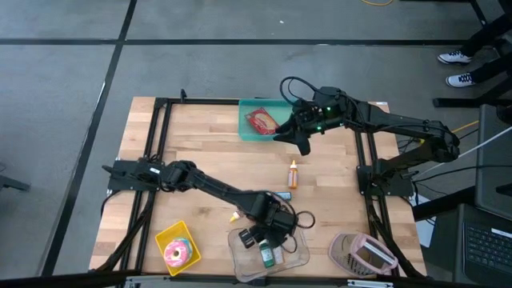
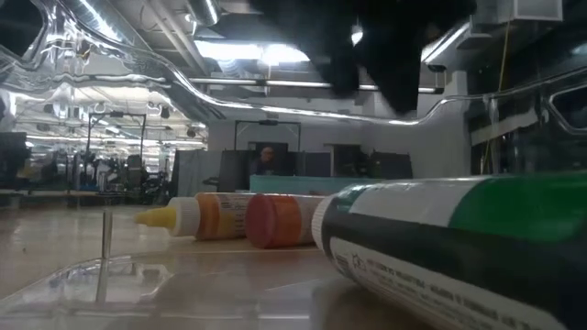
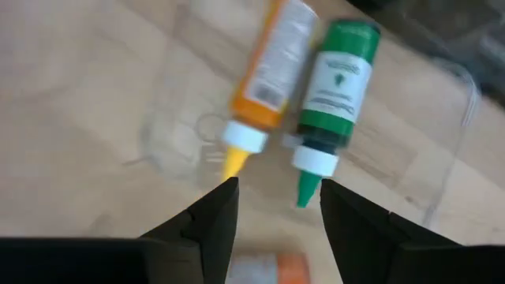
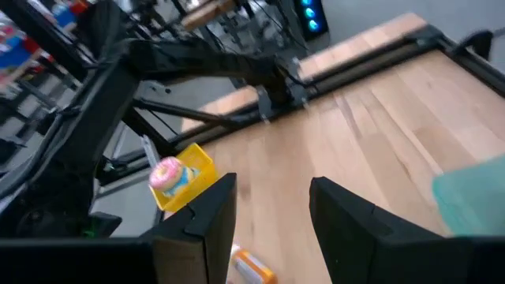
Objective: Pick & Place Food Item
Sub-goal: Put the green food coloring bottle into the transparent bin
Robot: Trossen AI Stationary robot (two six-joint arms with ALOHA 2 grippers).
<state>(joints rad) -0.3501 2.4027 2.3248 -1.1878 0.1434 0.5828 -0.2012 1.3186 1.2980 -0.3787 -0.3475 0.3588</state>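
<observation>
Green-labelled and light, the bottle [image 3: 334,83] is lying in the clear tray [image 1: 298,258]; we are hovering the left gripper [image 3: 272,207] over it, jaws parted, empty. Smooth plastic: we'd grip mid-body. Right gripper [image 4: 268,209], open, is waiting by the teal bin [image 1: 250,132].

green bottle [image 3: 338,87] with white label and cap, orange bottle [image 3: 273,67] with yellow tip, pink sprinkled donut [image 1: 177,253] in yellow tray [image 1: 162,238], teal bin [image 1: 251,133], light wood table [image 1: 200,144].

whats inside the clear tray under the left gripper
A green bottle lies inside the clear tray. The left gripper hangs open above it, covering part of the tray, so anything beneath it is hidden.
</observation>
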